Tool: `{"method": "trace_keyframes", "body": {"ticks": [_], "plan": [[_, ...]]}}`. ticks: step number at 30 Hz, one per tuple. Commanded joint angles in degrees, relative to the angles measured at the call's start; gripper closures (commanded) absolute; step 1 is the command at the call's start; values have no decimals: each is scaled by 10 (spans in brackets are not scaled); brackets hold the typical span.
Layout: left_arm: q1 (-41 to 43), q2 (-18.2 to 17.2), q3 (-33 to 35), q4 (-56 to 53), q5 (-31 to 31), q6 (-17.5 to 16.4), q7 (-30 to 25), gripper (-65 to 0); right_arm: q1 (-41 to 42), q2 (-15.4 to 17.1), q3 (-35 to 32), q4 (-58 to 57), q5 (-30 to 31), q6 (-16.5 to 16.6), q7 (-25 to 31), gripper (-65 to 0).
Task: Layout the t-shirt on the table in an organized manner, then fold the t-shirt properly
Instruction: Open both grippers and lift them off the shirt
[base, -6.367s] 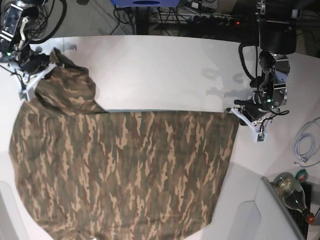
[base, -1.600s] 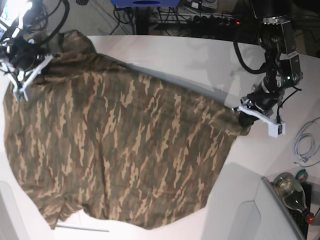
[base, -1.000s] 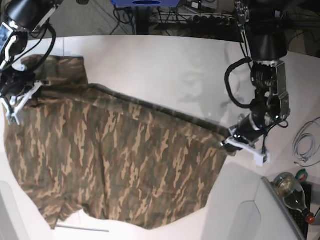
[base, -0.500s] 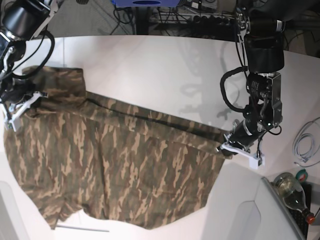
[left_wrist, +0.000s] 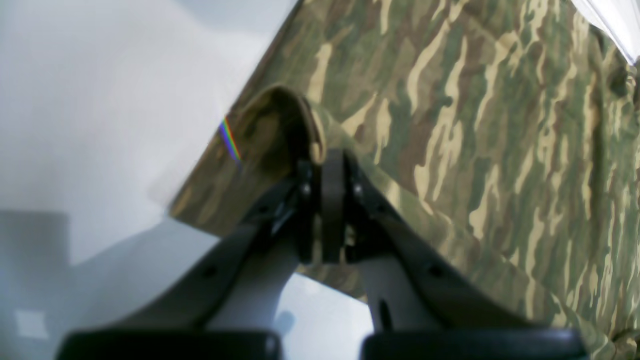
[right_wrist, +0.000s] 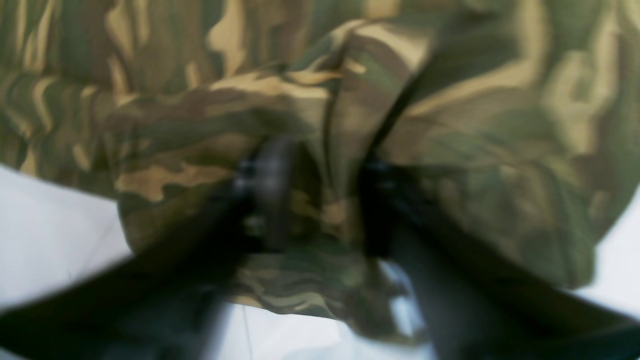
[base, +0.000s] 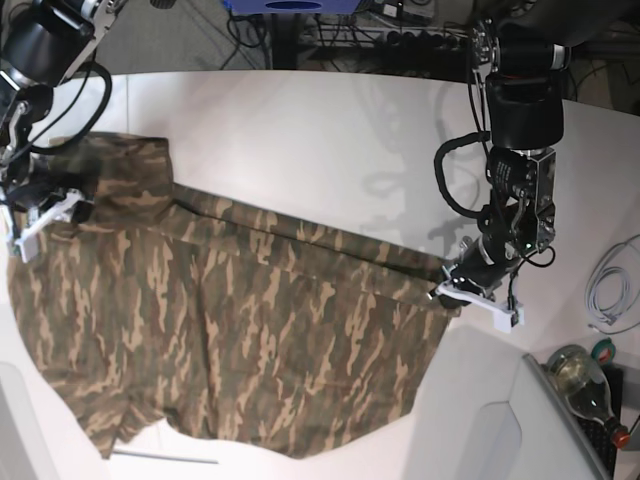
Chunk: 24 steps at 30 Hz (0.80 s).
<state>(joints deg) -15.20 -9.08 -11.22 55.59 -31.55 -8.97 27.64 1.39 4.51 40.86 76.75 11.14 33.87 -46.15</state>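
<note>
The left gripper (left_wrist: 324, 165) pinches the t-shirt (base: 250, 330) hem — the right gripper (right_wrist: 320, 200) spread, cloth between its jaws — over the white surface (base: 320, 130).

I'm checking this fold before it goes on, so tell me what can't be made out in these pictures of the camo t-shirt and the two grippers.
- Right wrist view: motion blur smears the right gripper; the fingers look apart around a fold of the t-shirt, contact unclear.
- Base view: the collar is not visible on the t-shirt; its near-left hem ends inside the frame.
- Left wrist view: the left gripper hides the cloth it pinches.
</note>
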Motion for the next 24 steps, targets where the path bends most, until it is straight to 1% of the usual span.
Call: {"method": "trace_keyframes", "body": {"ticks": [1,2,3,5,6,7,8,9,11,14,15,17,18,21,24], "plan": [[-15,-6,-4,12,-6,-4,-13,-3,0,7,1,36,10,0,14,-399],[-15,-7,-5,12,-6,-5,-14,-104,-10,5,1,69,10,0,20,-443],[-15,-8,-6,16,-6,-5,-15,-204,-22,-1,9,100,10,0,31,-452],[-8,-22,-10,39,-8,-7,-18,-398,-47,-27,47,160,10,0,58,-455],[-2,-27,-15,55,-8,-7,-25,-485,-56,-39,68,187,10,0,66,-458],[14,-28,-24,73,-8,-8,-32,-568,-65,-47,85,210,10,0,71,-459],[30,-36,-38,97,-8,-8,-40,-637,-77,-53,99,226,10,0,65,-461],[43,-40,-51,118,-9,-8,-45,-650,-86,-53,104,230,10,0,57,-461],[79,-42,-79,159,-9,-8,-47,-650,-106,-53,105,225,10,1,34,-462],[128,-49,-102,194,-9,-9,-48,-650,-123,-54,105,181,10,2,29,-462],[142,-49,-107,198,-8,-9,-48,-638,-122,-53,105,160,10,2,29,-462],[165,-56,-108,199,-8,-11,-51,-599,-122,-51,105,119,10,2,29,-462],[175,-63,-108,196,-8,-21,-51,-574,-117,-51,105,109,10,2,29,-462],[199,-65,-109,195,-8,-66,-51,-502,-112,-51,104,94,10,2,29,-462],[206,-65,-109,195,-8,-72,-51,-436,-95,-51,104,64,10,2,35,-462]]}}
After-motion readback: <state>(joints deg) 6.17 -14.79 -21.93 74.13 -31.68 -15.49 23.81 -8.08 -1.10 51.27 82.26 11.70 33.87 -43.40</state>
